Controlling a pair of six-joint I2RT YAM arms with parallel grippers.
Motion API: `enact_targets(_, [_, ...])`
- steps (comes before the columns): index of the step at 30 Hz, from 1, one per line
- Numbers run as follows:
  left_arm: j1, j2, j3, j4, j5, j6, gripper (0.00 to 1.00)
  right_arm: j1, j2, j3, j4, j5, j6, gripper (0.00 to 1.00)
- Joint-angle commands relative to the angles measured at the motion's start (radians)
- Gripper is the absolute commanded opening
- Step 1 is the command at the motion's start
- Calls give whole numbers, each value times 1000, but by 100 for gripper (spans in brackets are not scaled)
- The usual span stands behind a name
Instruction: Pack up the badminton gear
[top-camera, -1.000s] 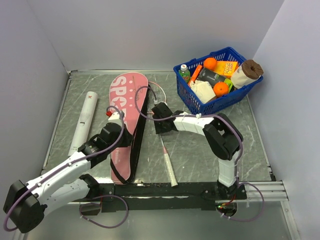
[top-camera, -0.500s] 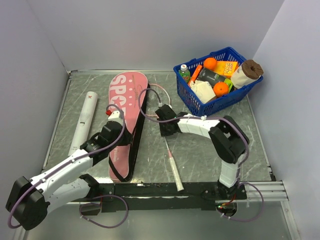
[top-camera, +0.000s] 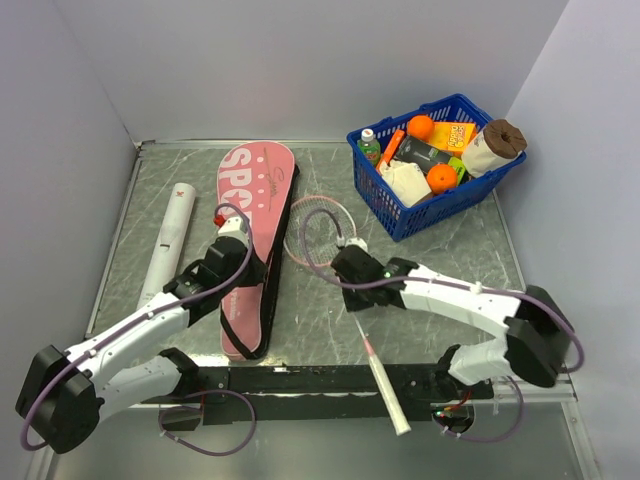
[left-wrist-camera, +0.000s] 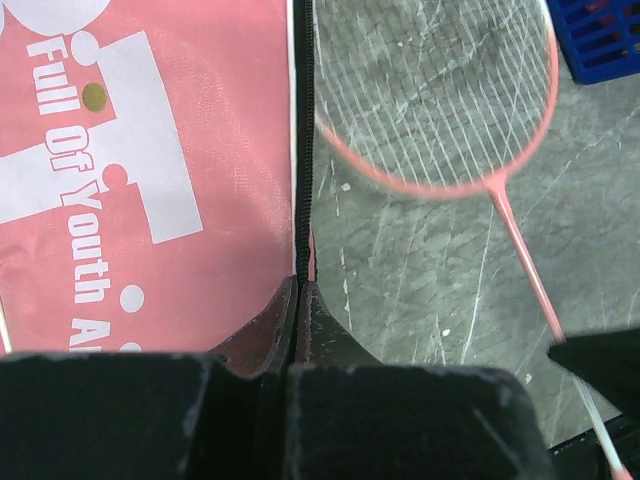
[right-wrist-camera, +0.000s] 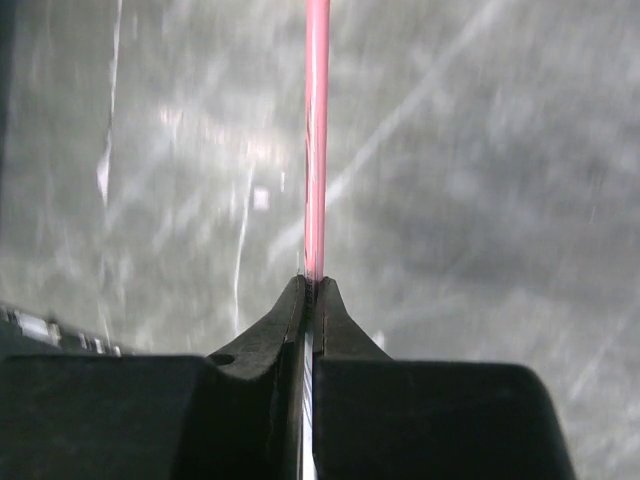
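Edges: grey walls (top-camera: 300, 70) close off the table (top-camera: 450, 255) on the left, back and right. The arm bases and a black rail (top-camera: 300, 378) run along the near edge.
Open room: bare tabletop right of centre, between the racket and the right wall; a narrower bare strip lies between tube and bag.
Count: one racket (top-camera: 388, 392) in view, one pink bag (top-camera: 255, 215), one white tube (top-camera: 168, 240), one blue basket (top-camera: 440, 205) of groceries in the back right corner.
Left gripper (left-wrist-camera: 300, 287): jaws pressed together on the bag's black zip edge, on the side facing the racket head.
Right gripper (right-wrist-camera: 312, 285): clamped on the racket's thin pink shaft, about halfway along it.
Racket position: head just beside the bag's right edge; shaft slants toward the near right; white handle crosses the rail and overhangs the table edge.
Bag position: flat, lengthwise, left of centre, lettering up.
Tube position: along the left wall, well apart from both grippers.
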Motion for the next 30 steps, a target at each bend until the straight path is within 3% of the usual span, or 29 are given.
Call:
enact_targets(1, [7, -3, 60, 71, 7, 12, 1, 75, -165, -43, -98, 78, 95, 0])
enact_targets(7, [5, -1, 88, 50, 2, 19, 1, 146, -335, -109, -209, 121, 185, 0])
enact_targets(12, [7, 0, 97, 45, 13, 16, 1, 178, -384, -107, -263, 153, 224, 0])
enact_targets(30, [1, -33, 82, 47, 126, -4, 1, 224, -92, 67, -78, 87, 139, 0])
